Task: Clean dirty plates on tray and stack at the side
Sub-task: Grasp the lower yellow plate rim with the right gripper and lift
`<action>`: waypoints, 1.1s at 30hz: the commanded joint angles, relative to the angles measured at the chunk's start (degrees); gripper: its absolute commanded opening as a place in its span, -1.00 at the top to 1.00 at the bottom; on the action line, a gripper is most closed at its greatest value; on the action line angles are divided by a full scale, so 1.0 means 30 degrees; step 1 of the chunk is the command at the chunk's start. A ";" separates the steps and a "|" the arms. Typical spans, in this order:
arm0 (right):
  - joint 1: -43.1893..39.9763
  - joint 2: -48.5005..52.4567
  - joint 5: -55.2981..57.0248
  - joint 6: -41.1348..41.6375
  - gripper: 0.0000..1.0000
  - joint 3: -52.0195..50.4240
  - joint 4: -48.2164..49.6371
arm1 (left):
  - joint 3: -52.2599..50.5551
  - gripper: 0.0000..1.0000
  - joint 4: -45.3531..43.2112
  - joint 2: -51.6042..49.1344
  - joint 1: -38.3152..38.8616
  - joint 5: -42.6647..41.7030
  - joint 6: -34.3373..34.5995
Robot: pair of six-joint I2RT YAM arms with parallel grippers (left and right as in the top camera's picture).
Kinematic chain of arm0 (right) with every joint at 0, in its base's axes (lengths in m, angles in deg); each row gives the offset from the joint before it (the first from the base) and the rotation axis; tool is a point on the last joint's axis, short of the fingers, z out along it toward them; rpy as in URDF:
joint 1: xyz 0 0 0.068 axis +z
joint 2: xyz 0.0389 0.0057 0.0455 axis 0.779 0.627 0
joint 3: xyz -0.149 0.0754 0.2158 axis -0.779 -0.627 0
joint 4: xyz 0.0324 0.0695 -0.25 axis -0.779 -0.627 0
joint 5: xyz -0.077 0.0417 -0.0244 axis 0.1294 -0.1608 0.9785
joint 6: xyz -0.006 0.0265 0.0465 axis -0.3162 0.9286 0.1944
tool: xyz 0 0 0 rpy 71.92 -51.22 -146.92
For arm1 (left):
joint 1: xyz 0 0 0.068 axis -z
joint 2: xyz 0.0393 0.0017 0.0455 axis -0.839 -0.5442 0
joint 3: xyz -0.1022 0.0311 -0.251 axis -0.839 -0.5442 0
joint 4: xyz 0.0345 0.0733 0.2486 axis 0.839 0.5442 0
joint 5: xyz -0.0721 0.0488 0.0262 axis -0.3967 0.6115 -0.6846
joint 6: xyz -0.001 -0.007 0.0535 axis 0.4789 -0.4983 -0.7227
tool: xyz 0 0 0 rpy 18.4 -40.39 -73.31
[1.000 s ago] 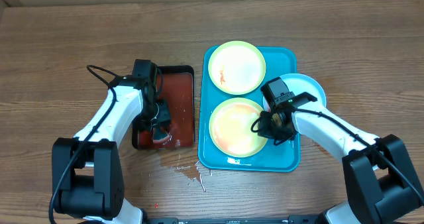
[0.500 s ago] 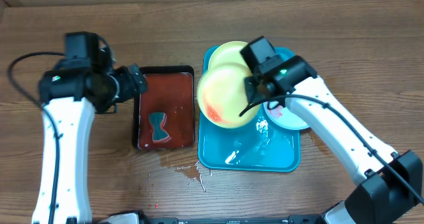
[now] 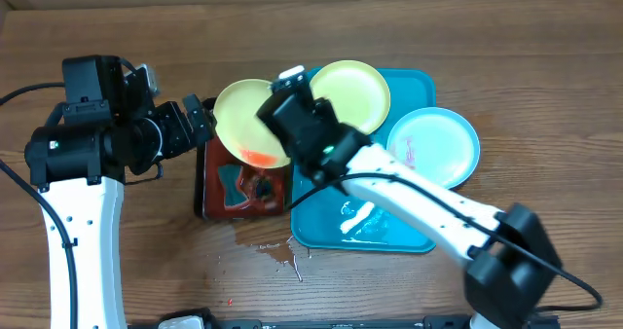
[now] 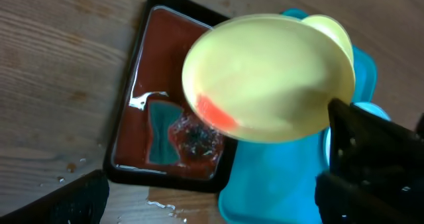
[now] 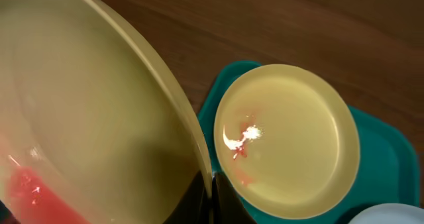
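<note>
The right hand (image 3: 279, 125) is gripping a yellow plate (image 3: 243, 120) by its rim, tilting it over the red tray (image 3: 216, 204) now, no longer over the blue tray (image 3: 414, 234). The left hand (image 3: 200, 123) is standing wide open nearby.

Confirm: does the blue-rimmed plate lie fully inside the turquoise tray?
No, the blue-rimmed plate juts out past the turquoise tray's right edge.

No readable text or markings.

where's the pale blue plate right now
In the overhead view the pale blue plate lies right of centre, overlapping the right edge of the turquoise tray, just right of the yellow-green plate resting on it.
</note>
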 commanded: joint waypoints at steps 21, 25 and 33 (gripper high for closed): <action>0.4408 -0.0452 1.1803 -0.1515 0.93 0.0386 0.1341 | 0.0357 -1.00 0.1173 0.0058 -0.0189 0.2113 -0.1100; 0.4408 -0.0452 1.1803 -0.1515 0.93 0.0386 0.1348 | 0.0357 -1.00 0.1180 0.0058 -0.0189 0.2113 -0.1093; 0.4415 -0.0452 1.1803 -0.1515 0.93 0.0386 0.1348 | 0.0357 -0.99 0.1180 0.0058 -0.0189 0.2106 -0.1093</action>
